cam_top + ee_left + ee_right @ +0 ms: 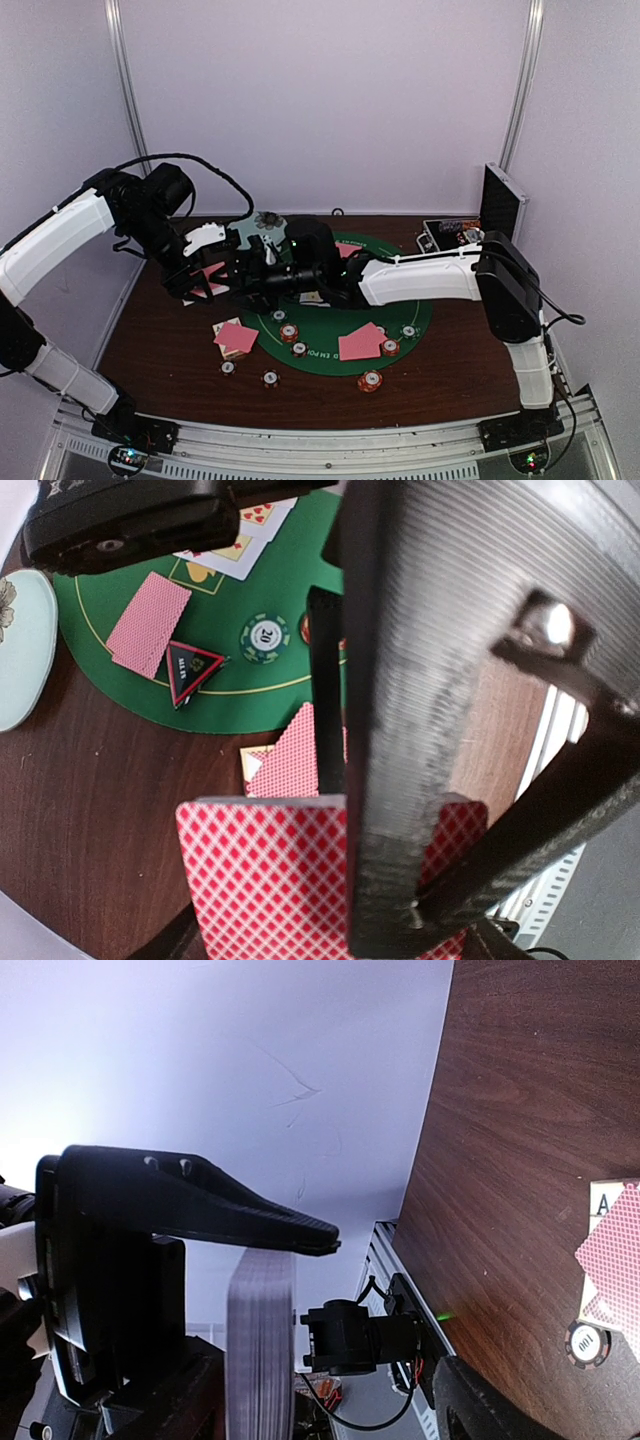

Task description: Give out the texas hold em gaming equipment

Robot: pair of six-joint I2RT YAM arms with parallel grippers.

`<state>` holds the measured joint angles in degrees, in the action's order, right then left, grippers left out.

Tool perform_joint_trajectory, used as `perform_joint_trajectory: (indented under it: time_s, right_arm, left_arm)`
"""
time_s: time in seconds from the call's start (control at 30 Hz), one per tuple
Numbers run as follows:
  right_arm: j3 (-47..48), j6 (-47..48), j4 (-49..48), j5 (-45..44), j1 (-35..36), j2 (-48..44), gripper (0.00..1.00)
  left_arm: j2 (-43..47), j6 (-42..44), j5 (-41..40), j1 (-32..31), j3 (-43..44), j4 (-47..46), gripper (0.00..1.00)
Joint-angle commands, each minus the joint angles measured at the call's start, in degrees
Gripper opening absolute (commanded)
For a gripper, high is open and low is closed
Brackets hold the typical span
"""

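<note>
Green chip (pixel 265 637) reads 20; dark chip (pixel 586 1344) reads 100.

Red-latticed cards (pixel 260 880) — chip (pixel 265 637) seemingly green-white

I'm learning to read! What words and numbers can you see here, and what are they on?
"20": green poker chip.
"100": dark poker chip.
"A": corner of a face-up card.
"D EM PO": rim of the green mat, only partly legible.
Triangle marker: lettering too blurred to read.
</note>
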<state>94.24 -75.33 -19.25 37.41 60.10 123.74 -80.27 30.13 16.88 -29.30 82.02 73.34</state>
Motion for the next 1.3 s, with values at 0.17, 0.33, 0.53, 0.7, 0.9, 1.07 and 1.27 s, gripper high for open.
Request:
perform_joint_trajectory:
  time_s: [0.17, 0.33, 0.53, 0.7, 0.9, 1.07, 1.27]
  right_arm:
    - [6.46, -2.39, 2.91, -0.2, 0.11, 2.1, 0.72]
    - [6.59, -1.59, 5.22, 1.21, 0.11, 2.2, 0.71]
    - [5.3, -3.87, 2.61, 4.02, -0.14, 2.95, 0.66]
    - [3.7, -2.9, 4.32, 3.76, -1.03, 1.31, 0.64]
    - [0.73, -1.22, 6.83, 3.63, -2.89, -1.7, 0.62]
    - [-0.29, 0.64, 9.14, 4.37, -3.55, -3.65, 0.61]
    - [-0.63, 2.41, 11.57, 4.78, -4.11, -4.99, 0.6]
  left_arm:
    - [1.08, 1.25, 1.63, -0.14, 0.15, -1.54, 0.0]
    - [1.23, 1.22, 1.54, -0.14, -0.06, -1.53, 0.0]
    - [1.32, 1.22, 1.75, -0.14, 0.11, -1.56, 0.0]
    - [1.69, 1.25, 1.62, -0.14, 0.07, -1.54, 0.0]
    - [1.94, 1.41, 1.58, -0.14, -0.11, -1.54, 0.0]
    - [1.77, 1.42, 1.54, -0.14, 0.16, -1.54, 0.0]
    - [1.85, 1.51, 1.28, -0.14, 0.2, -1.56, 0.0]
